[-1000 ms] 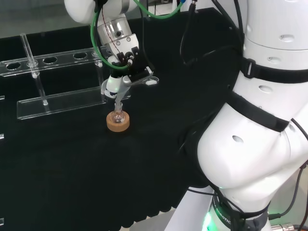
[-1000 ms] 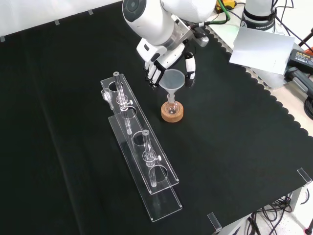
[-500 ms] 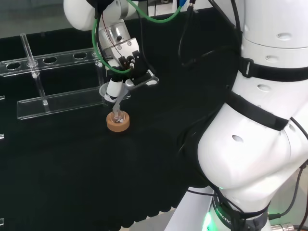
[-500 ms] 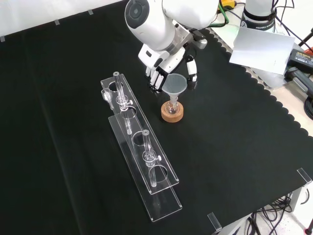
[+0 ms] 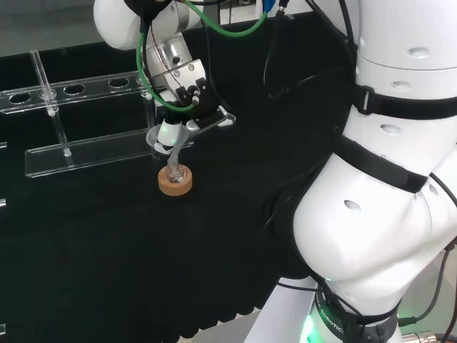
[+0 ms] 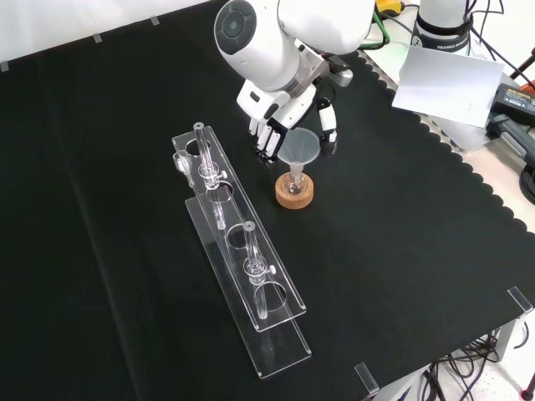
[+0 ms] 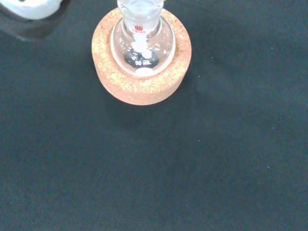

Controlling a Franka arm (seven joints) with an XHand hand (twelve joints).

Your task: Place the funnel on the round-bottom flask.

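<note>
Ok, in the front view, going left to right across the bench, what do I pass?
Clear acrylic rack with its glass tubes → round-bottom flask on its cork ring, with the funnel above it held by the hand → grey sheet at the bench's far right.

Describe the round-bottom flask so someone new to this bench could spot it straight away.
In the front view, start at the long clear rack lying across the black cloth, then look right of its upper end. There a tan cork ring sits apart from the rack, with the small clear round-bottom flask in it, below the robot hand. It is the only ware on cork.
</note>
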